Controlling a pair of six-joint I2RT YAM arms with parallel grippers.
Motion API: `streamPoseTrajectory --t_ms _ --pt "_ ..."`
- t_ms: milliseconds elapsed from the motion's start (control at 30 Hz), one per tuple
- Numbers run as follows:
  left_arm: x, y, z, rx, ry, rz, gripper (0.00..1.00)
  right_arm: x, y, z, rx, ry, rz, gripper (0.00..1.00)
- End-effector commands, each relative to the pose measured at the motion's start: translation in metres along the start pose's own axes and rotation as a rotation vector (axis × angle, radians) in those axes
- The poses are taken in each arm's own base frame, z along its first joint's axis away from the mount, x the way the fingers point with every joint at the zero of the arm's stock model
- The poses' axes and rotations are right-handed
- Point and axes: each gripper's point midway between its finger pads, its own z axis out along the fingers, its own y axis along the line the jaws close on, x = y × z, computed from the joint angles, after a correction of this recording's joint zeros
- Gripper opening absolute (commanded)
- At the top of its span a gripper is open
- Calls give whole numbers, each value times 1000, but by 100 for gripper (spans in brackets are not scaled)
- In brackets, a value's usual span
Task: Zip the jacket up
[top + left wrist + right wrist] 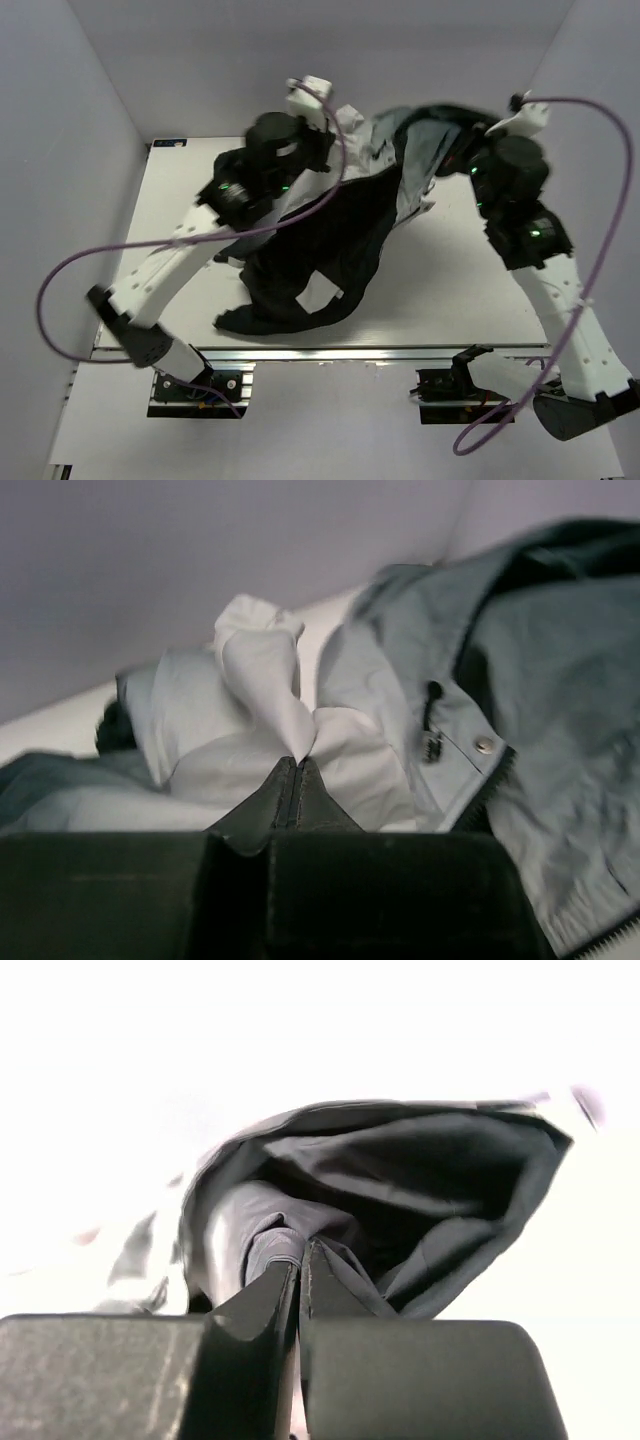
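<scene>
The jacket [330, 250] hangs bunched between my two arms over the back of the table, its black lower part trailing down to the tabletop. My left gripper [330, 135] is shut on a fold of the light grey fabric [290, 705], pinched at the fingertips [300, 762]. Right of that fold, the left wrist view shows the dark zipper teeth [490, 780], a small pull [432, 742] and a metal snap [485, 745]. My right gripper [462, 150] is shut on dark fabric [275, 1245] at the edge of the black lining [400, 1180].
The white table [450, 290] is boxed in by pale walls on the left, back and right. Purple cables [60, 290] loop out from both arms. A white label patch [318, 292] shows on the black hem near the front.
</scene>
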Motion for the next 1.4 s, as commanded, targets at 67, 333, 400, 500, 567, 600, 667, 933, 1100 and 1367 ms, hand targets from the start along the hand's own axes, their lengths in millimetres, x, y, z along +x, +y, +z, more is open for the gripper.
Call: streamPoseTrajectory --t_ms 67,333,400,500,567,600,667,933,1100,1367 --pt "-151 -12 -138 251 -423 -179 0 -176 73 -88 -359 -360 29 0" --pt "-230 -30 -219 464 -631 -202 0 -281 102 -161 -556 -611 90 0" --pt "-236 -29 -216 455 -643 -211 0 -293 103 -164 -555 -647 99 0" --pt "-228 -25 -186 387 -614 -213 0 -283 107 -125 -487 -609 100 0" --pt "-198 -20 -136 281 -523 -213 0 -260 116 -75 -424 -542 66 0" --pt "-183 -3 -114 158 -484 -219 0 -250 119 -55 -400 -514 46 0" --pt "-131 16 -53 -9 -346 -208 0 -207 126 17 -305 -411 -13 0" --pt "72 164 147 -174 124 -360 5 -16 120 241 -148 -84 -127 0" --pt "101 193 197 -73 145 -466 98 77 102 301 -226 104 -139 11" --pt "105 159 140 39 209 -453 98 114 72 215 -251 321 -188 89"
